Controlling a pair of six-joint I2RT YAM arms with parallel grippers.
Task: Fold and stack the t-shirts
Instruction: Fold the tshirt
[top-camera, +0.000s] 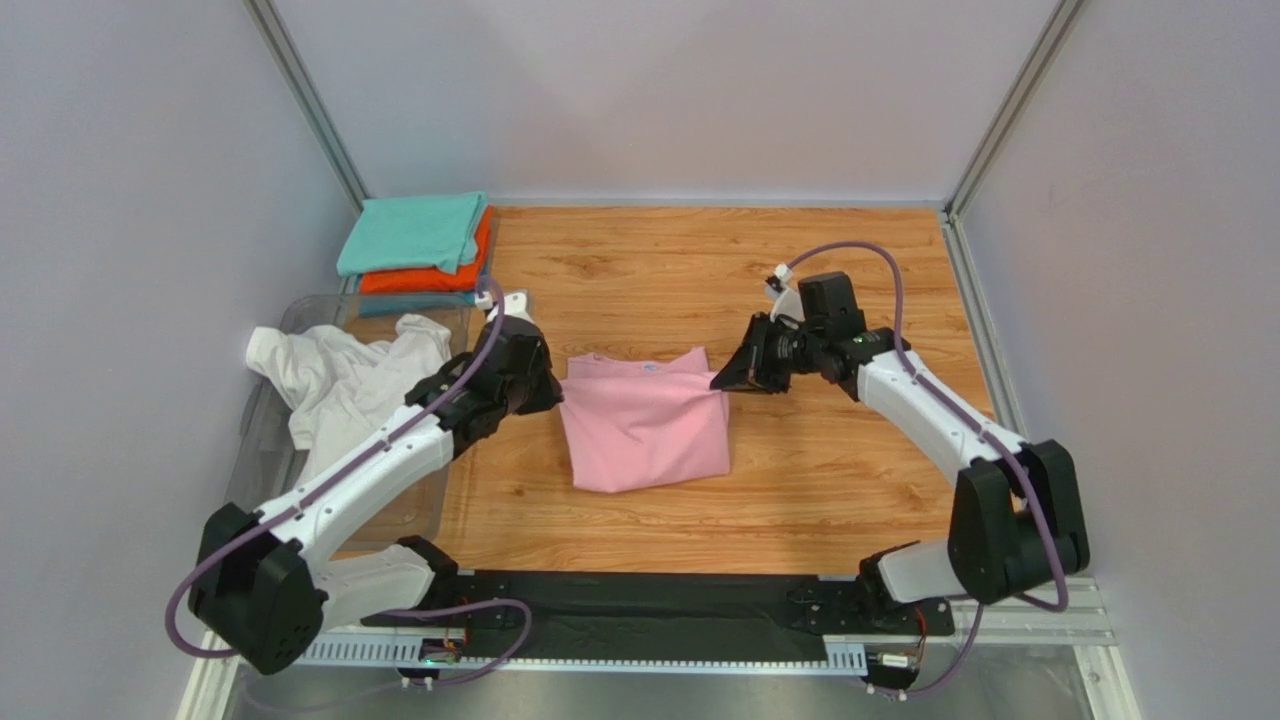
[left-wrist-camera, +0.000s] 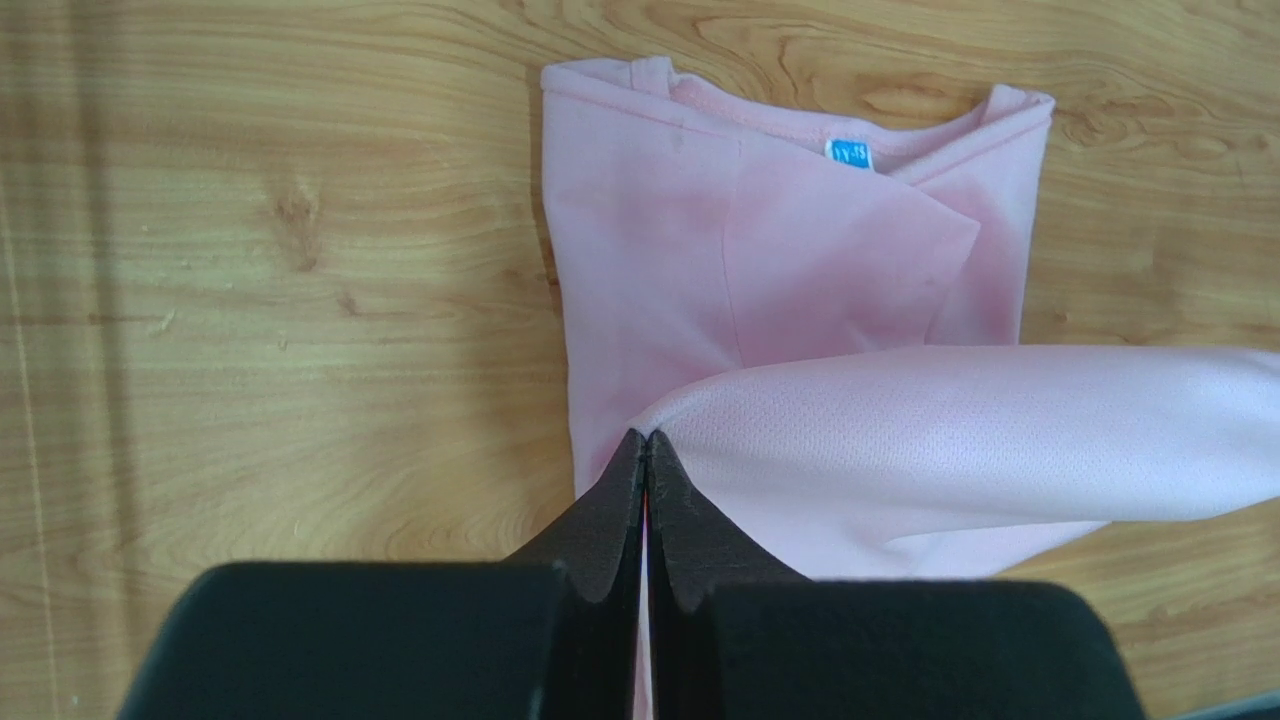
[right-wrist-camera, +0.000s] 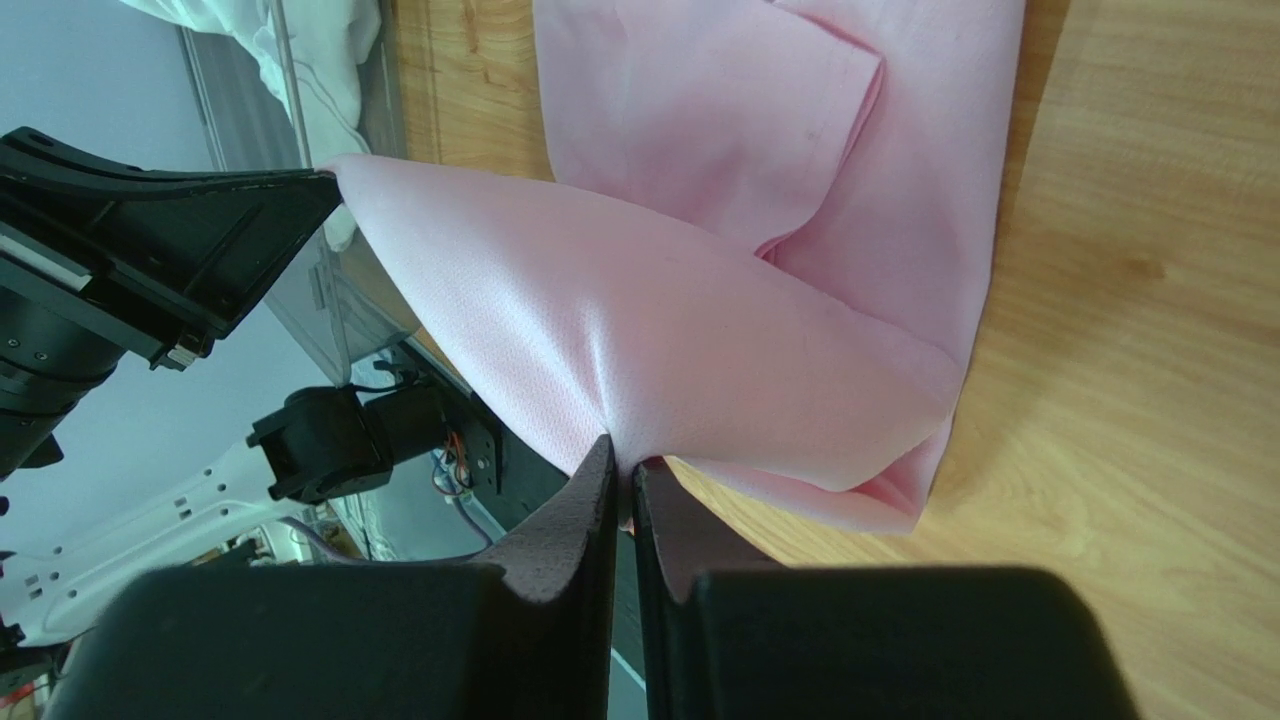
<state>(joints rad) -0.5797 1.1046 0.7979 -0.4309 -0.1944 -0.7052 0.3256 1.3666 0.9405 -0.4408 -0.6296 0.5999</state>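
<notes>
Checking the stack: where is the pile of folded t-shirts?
In the top view, the teal-topped pile of folded cotton t-shirts sits in the far left corner of the wooden table, behind the crumpled white t-shirt.

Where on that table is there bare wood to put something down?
Bare tabletop lies behind the pink t-shirt, right of the folded stack, and in front of it toward the near edge. The left side is crowded: white t-shirt, left arm.
</notes>
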